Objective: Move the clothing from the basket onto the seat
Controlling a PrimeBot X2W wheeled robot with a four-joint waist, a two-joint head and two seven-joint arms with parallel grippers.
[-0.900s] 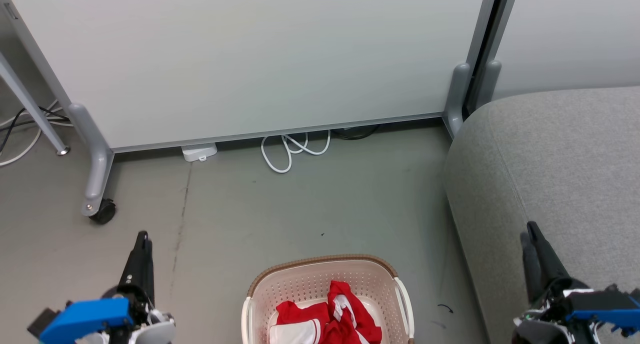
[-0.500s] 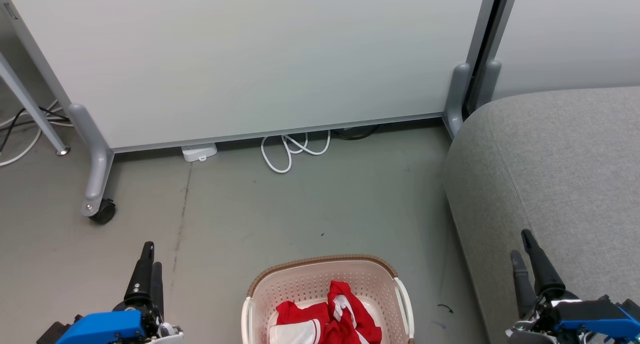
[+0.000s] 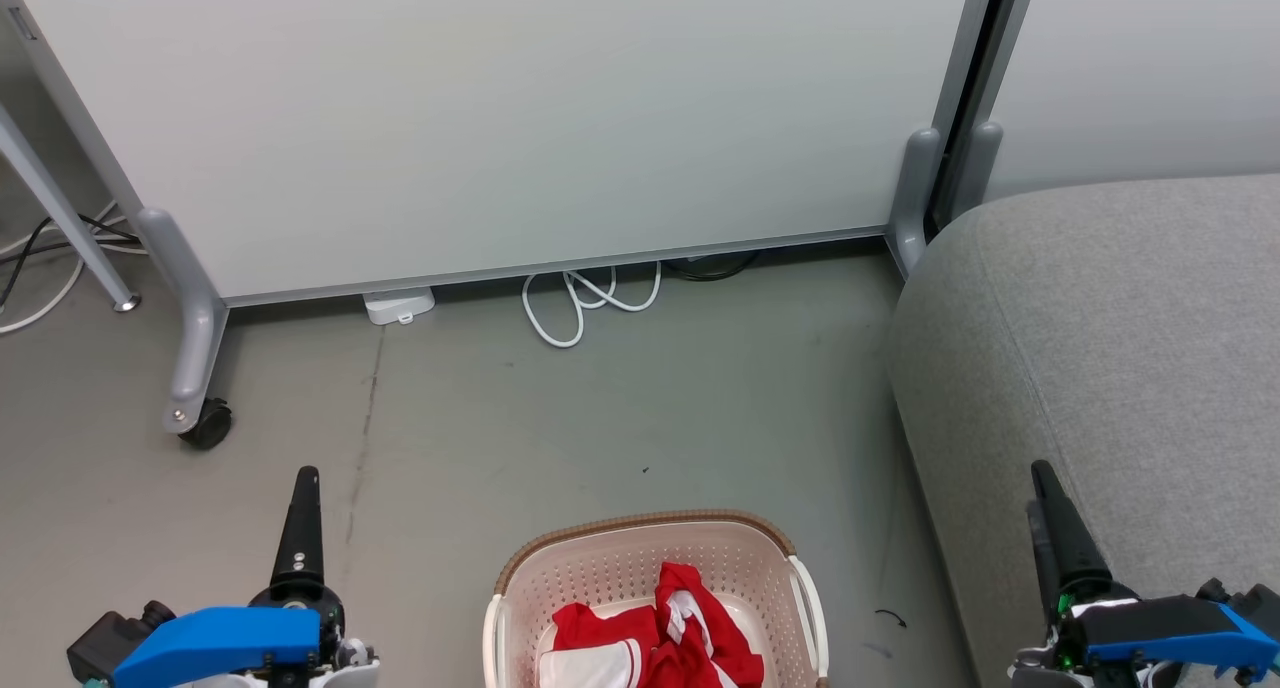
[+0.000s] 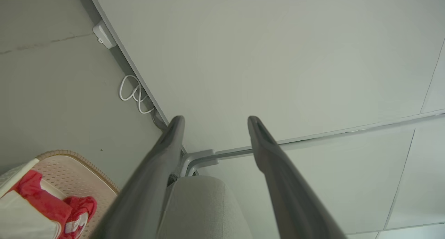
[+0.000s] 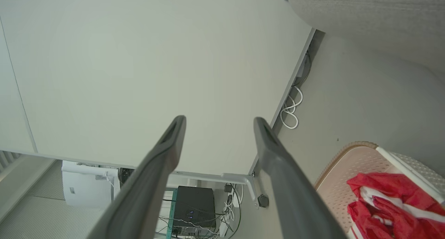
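Note:
The cream basket (image 3: 640, 521) with a brown rim stands on the floor at the bottom centre of the head view. Crumpled inside it lies the red clothing (image 3: 695, 633) with white trim. The grey seat (image 3: 1130, 348) spreads over the right side. My left gripper (image 3: 303, 488) hangs left of the basket and my right gripper (image 3: 1045, 493) hangs over the seat's left edge, both apart from the basket. In the wrist views the left gripper (image 4: 215, 121) and right gripper (image 5: 219, 121) stand open and empty, with the basket (image 4: 74, 162) (image 5: 342, 162), clothing (image 4: 41, 206) (image 5: 389, 197) and seat (image 4: 201, 204) (image 5: 375, 13) off to the side.
A white partition panel (image 3: 520, 118) on grey wheeled feet closes off the back, with a black caster (image 3: 207, 424) at the left. A coiled white cable (image 3: 590, 303) and a small white box (image 3: 400, 304) lie at its base. A slanted metal leg (image 3: 60, 218) stands far left.
Both grippers have turned at the wrist and shifted a little: the left one to the right, the right one down and to the left. Basket and clothing have not moved.

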